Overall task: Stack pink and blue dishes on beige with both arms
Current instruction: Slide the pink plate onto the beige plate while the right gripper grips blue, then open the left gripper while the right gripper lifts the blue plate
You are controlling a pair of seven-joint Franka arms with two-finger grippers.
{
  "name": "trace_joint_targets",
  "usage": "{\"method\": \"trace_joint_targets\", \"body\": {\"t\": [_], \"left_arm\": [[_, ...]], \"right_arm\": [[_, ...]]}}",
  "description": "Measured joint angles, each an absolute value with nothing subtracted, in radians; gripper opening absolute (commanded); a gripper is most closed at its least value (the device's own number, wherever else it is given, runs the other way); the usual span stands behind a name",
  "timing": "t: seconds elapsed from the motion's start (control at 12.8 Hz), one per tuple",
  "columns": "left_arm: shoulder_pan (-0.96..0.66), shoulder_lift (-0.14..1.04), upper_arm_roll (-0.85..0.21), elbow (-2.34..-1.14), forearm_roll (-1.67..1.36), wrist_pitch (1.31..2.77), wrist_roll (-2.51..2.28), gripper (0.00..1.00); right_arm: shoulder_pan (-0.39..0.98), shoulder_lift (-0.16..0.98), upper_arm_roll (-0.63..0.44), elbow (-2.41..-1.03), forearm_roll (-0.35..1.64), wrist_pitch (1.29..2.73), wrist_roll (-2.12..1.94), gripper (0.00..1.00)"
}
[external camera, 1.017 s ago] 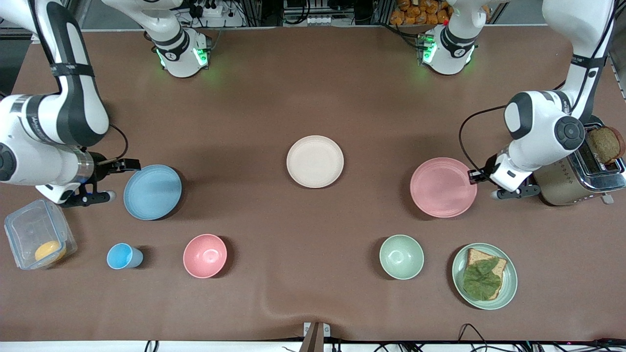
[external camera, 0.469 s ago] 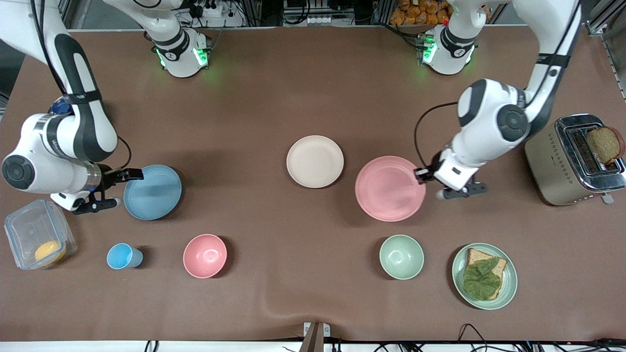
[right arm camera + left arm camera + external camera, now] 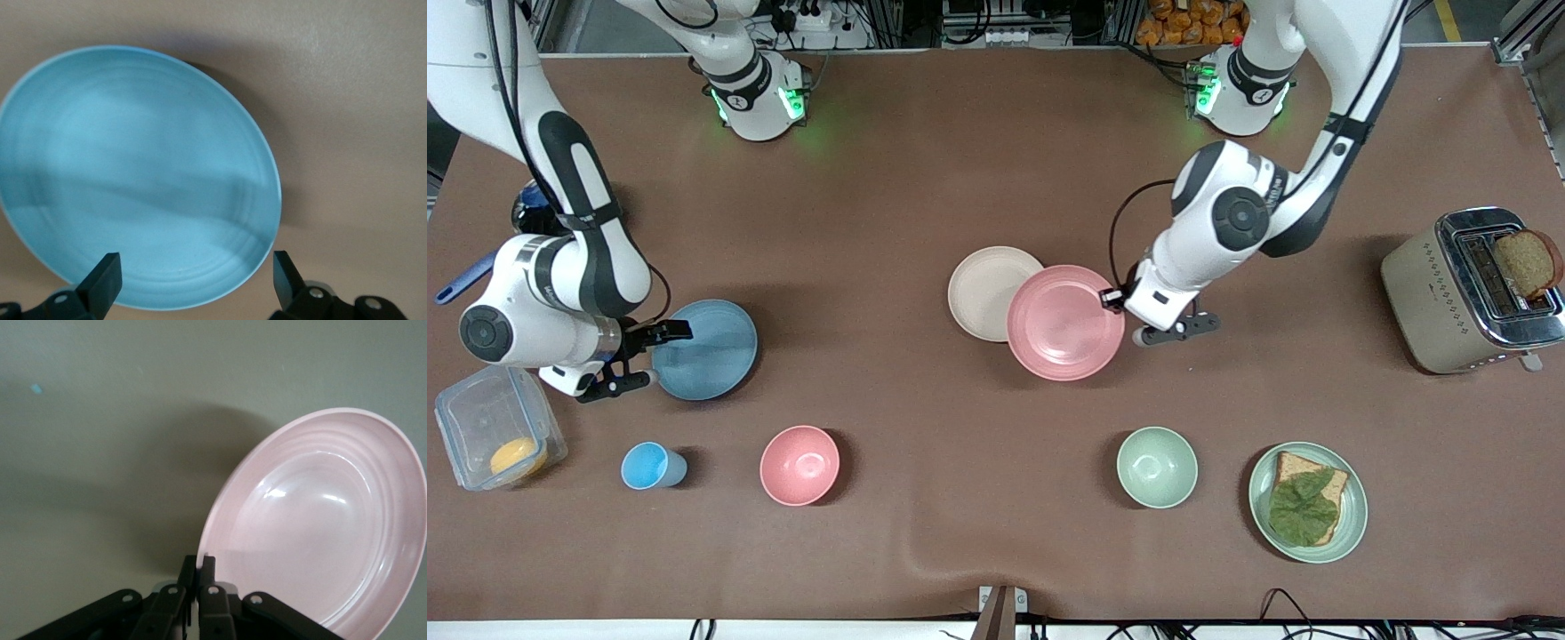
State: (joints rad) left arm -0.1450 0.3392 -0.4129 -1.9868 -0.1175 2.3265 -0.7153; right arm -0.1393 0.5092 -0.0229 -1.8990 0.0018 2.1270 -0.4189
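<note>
The pale pink plate (image 3: 1065,322) hangs tilted, and its edge overlaps the cream-beige plate (image 3: 983,289) at the table's middle. My left gripper (image 3: 1113,300) is shut on the pink plate's rim at the side toward the left arm's end. In the left wrist view the fingers (image 3: 200,563) pinch the rim of the pink plate (image 3: 320,520). The light blue plate (image 3: 707,348) lies flat toward the right arm's end. My right gripper (image 3: 665,342) is open at its edge. In the right wrist view the blue plate (image 3: 133,173) lies partly between the spread right gripper (image 3: 195,280).
A toaster (image 3: 1472,289) holding bread stands at the left arm's end. Nearer the camera are a green plate (image 3: 1352,511) with bread and a leaf, a green bowl (image 3: 1157,467), a pink bowl (image 3: 799,465) and a blue cup (image 3: 649,465). A clear container (image 3: 494,436) sits beside the right arm.
My left arm has carried the pink plate from beside the toaster to over the beige plate's edge. My right gripper has come down to the blue plate's edge; that plate has not moved.
</note>
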Motion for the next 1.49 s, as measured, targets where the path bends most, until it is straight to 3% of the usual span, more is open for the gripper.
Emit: {"method": "trace_joint_targets", "body": {"t": [0.63,0.7,0.78,0.86,0.94,1.49], "left_arm": [[-0.284,0.356,-0.412,-2.054,-0.117,2.397,-0.818,0.0],[-0.297,0.363,-0.412,-2.063,-0.117,2.418,-0.82,0.0],[-0.311,0.369,-0.412,-2.068,-0.117,2.439,-0.828,0.0],[-0.326,0.376,-0.412,-2.073,-0.117,2.455,-0.835,0.0],[-0.336,0.381,-0.412,-2.079,-0.117,2.47,-0.841,0.0],[-0.358,0.441,-0.41,-2.101,-0.107,2.589,-0.844,0.0]], "right_arm": [[-0.152,0.575,-0.023,-1.876,0.002,2.178,-0.45,1.0],[-0.153,0.582,-0.023,-1.871,0.002,2.179,-0.451,0.9],[-0.157,0.588,-0.023,-1.868,0.002,2.18,-0.451,0.44],[-0.162,0.591,-0.023,-1.867,0.002,2.181,-0.452,0.14],[-0.166,0.592,-0.023,-1.867,0.002,2.181,-0.456,0.0],[-0.17,0.592,-0.021,-1.854,0.005,2.17,-0.564,0.0]]}}
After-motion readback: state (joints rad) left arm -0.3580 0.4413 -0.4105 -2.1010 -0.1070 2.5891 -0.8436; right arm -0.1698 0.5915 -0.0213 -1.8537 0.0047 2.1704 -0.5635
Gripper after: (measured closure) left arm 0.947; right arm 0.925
